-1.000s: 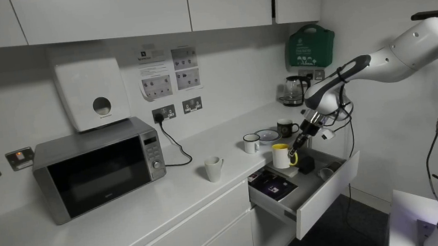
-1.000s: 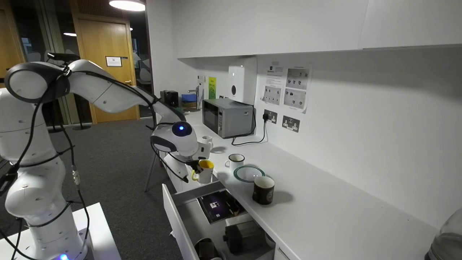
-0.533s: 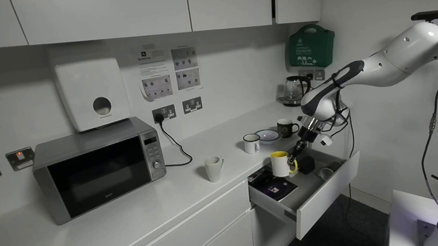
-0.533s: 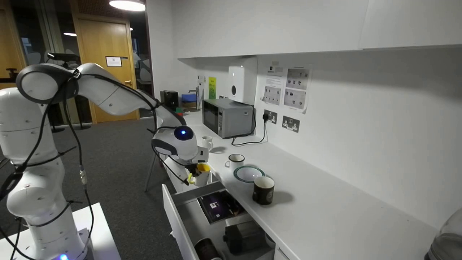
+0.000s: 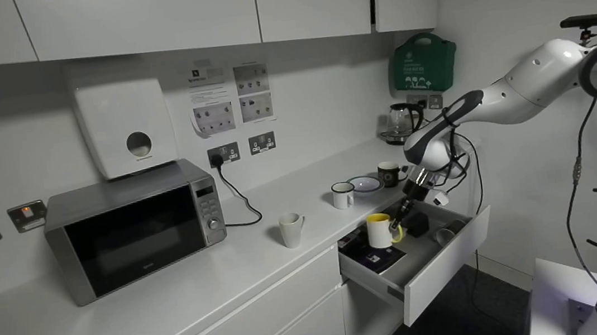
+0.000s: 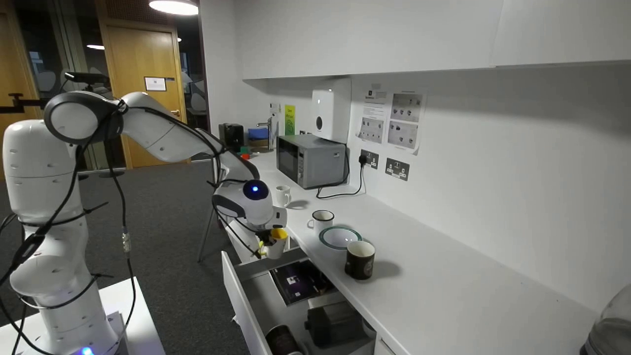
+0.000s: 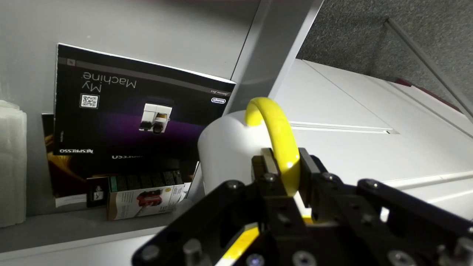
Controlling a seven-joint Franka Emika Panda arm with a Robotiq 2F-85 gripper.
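a black two-fingered end effector [image 7: 286,162] clasps the curved yellow handle [image 7: 281,129] of a white ceramic mug [image 5: 378,234], held nearly upright by one side of an open white drawer [image 5: 447,267]. pinched only there, the mug could swing, so slow, level motion, clear of the drawer's rim, seems wisest.

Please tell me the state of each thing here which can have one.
Gripper: shut on the yellow handle
Yellow-handled mug: held, nearly upright
Drawer: open
Booklet: closed, in the drawer
Microwave: shut
Black plug: in the wall socket
Wall switch: lit orange
Black mug: upright on the counter
Black-rimmed mug: upright
Plain white mug: upright
Dish: face up
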